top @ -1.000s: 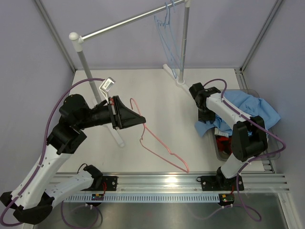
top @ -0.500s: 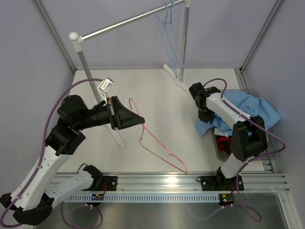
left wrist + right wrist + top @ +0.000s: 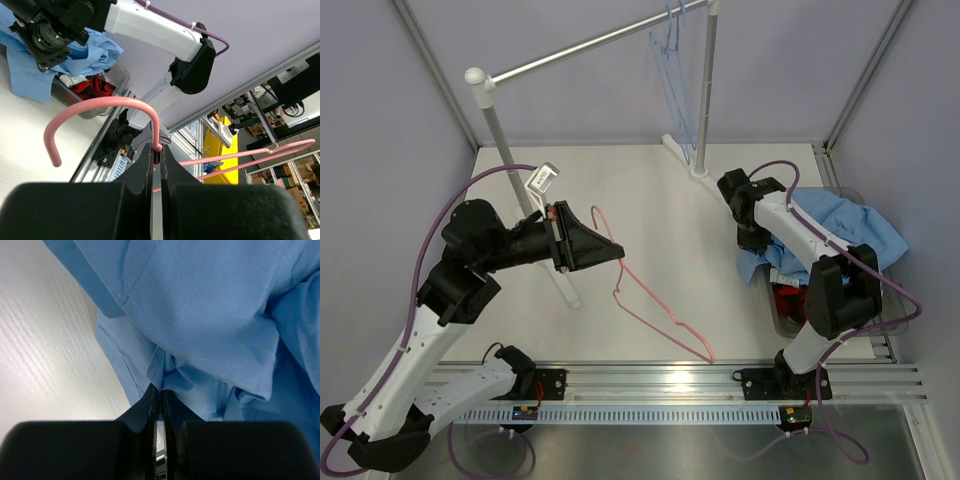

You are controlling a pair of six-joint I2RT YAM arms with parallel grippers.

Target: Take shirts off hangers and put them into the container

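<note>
Right now, your left gripper (image 3: pixel 156 155) is clenched on the wire neck of the pink hanger (image 3: pixel 115 100), just below its hook. In the top view that bare hanger slopes from the gripper toward 5 o'clock, near the middle of the table (image 3: pixel 670 200). Your right gripper (image 3: pixel 160 392) is pinched shut on a fold of the light blue shirt (image 3: pixel 840 220). That shirt lies heaped over the container (image 3: pixel 115 80) at 3 o'clock, and one flap spills over the container's 9 o'clock edge onto the table. You can see red-and-black plaid shirt (image 3: pixel 788 300) showing inside the container, beneath the blue cloth. Up at 12 o'clock, two light blue hangers (image 3: pixel 670 70) dangle bare from the silver rail (image 3: pixel 580 50).
</note>
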